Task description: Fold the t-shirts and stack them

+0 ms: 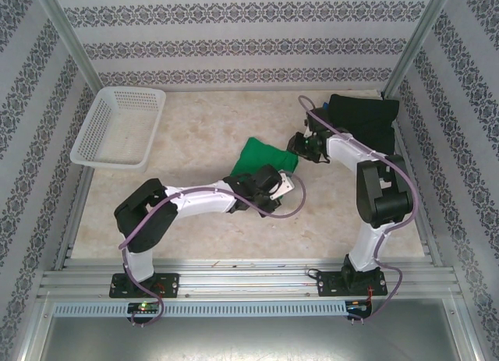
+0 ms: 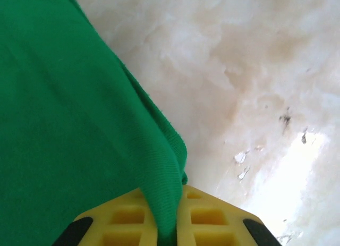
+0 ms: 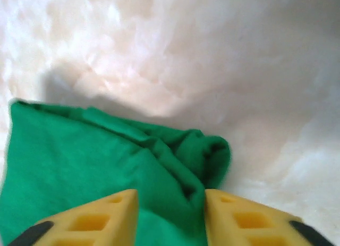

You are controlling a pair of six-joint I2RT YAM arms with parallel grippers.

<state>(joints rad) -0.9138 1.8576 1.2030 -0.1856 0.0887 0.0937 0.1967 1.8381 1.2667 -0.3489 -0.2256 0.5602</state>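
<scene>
Green shirt [image 1: 261,158]: folded into a compact panel at mid-table [image 1: 203,127], mostly smooth.
Black shirt [image 1: 362,115]: folded flat toward 2 o'clock from the green one, at the table's far right corner, well apart from it.
Basket [image 1: 121,127]: white lattice, toward 10 o'clock from the green shirt.
Left gripper [image 2: 164,195]: at the green shirt's 6 o'clock edge; its yellow fingers [image 2: 212,217] are pressed together on a ridge of green cloth.
Right gripper [image 3: 170,195]: at the green shirt's 3 o'clock edge; its fingers [image 3: 103,219] stand apart, with a crumpled green fold lying between them.
Contact, right: whether its pads touch the cloth cannot be told.
</scene>
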